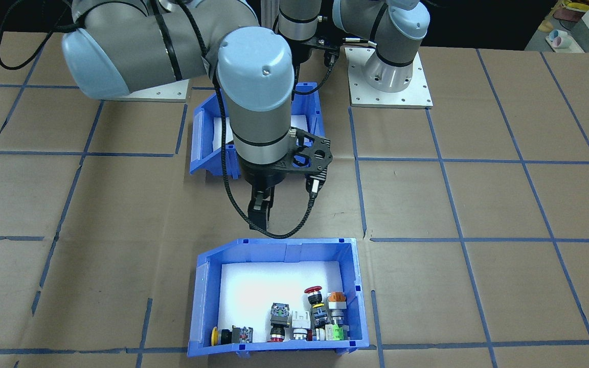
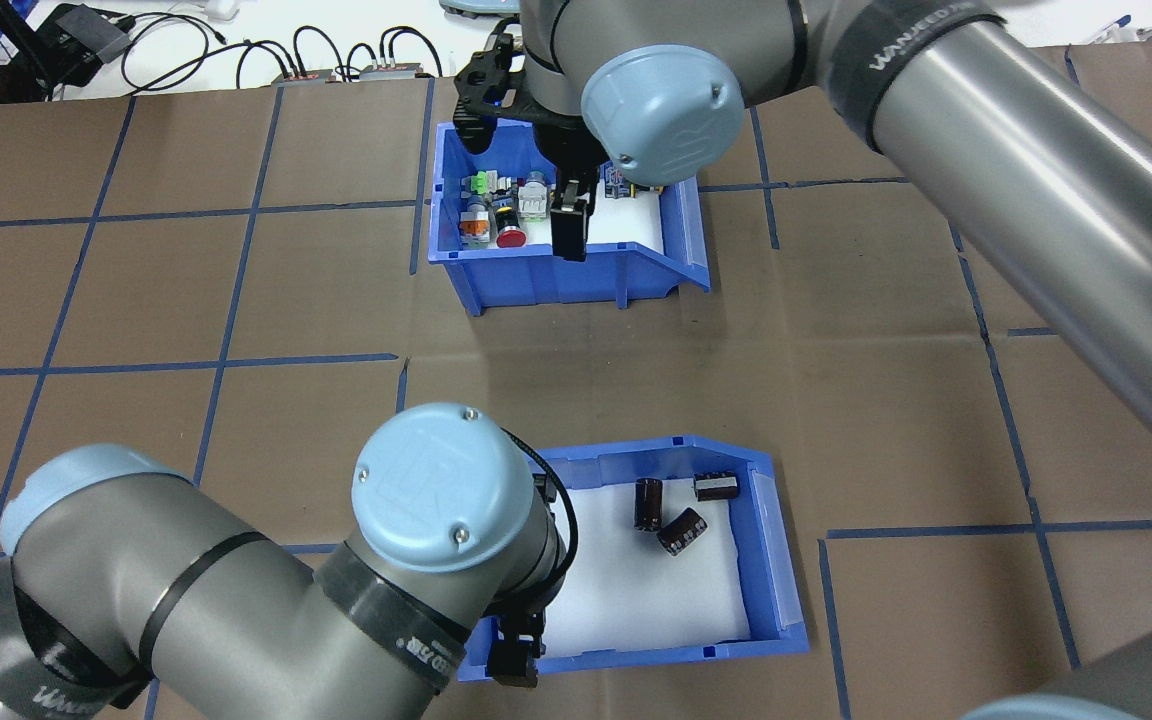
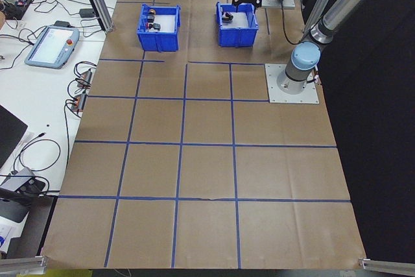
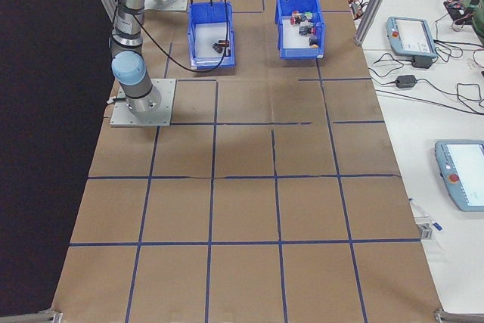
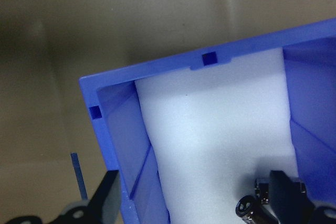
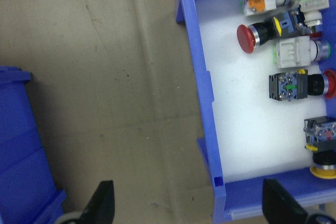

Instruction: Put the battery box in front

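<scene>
Left arm (image 2: 236, 590): grey, pale-blue caps, fills the lower left of the overhead view.

Left claw (image 2: 514, 655): hangs at the lower-left corner of the battery box (image 2: 656, 462). In its wrist view the jaws stand wide apart, one finger (image 5: 105, 195) outside the blue side wall, the other inside over the white liner. They grip nothing yet.

Battery box: blue bin on the bench (image 2: 836, 380), lower centre of the overhead view, sloped mouth towards the right. Three dark cylinders (image 2: 681, 530) lie loose in its upper right part.

Switch bin (image 2: 556, 275): like blue bin, upper centre of the same view, well apart from the battery box.

Right claw (image 2: 569, 225): hangs over the switch bin's lower wall. Its wrist view shows the jaws spread wide to either side of that wall, holding nothing.

Handling, by judgement: the box looks light and stiff, with smooth, likely slippery plastic. The straddled side wall is the natural hold, taken deep. A one-sided pinch may let the box tip, so carry it level and low, or slide it. The cylinders will roll towards the open sloped mouth if it tilts.
</scene>
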Tool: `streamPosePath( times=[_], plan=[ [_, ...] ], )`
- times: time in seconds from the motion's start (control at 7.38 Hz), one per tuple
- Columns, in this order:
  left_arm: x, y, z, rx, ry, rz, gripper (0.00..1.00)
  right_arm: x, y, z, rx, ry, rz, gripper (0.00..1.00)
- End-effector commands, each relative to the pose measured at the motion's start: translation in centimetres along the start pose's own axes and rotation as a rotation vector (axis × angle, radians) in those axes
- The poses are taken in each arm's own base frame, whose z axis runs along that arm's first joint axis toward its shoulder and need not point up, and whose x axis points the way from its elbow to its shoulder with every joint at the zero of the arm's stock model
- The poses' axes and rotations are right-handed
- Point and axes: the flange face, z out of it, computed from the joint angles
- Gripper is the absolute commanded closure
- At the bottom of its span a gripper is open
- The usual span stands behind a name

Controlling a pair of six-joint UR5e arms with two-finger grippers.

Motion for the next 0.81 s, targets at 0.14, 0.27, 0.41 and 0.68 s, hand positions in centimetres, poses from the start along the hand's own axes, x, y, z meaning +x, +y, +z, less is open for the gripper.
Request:
streamPosePath(
  times=[0.14,0.27,0.41,0.68],
  plan=[
    [-3.6,2.5,2.1,-0.072,-0.029,-0.119,0.03,0.8,-3.7,4.5,-0.025,-0.036,-0.097,0.00],
    [-3.9,2.3,2.7,-0.063,-0.040,-0.117,0.02,0.5,-4.0,6.8,-0.045,-0.065,-0.100,0.00],
    [-3.8,2.3,3.4,-0.053,-0.051,-0.116,0.02,1.0,-4.0,9.1,-0.057,-0.078,-0.097,0.00],
    [-3.8,2.4,4.5,-0.046,-0.068,-0.119,0.02,2.2,-4.7,11.8,-0.023,0.003,-0.090,0.00]
  ],
)
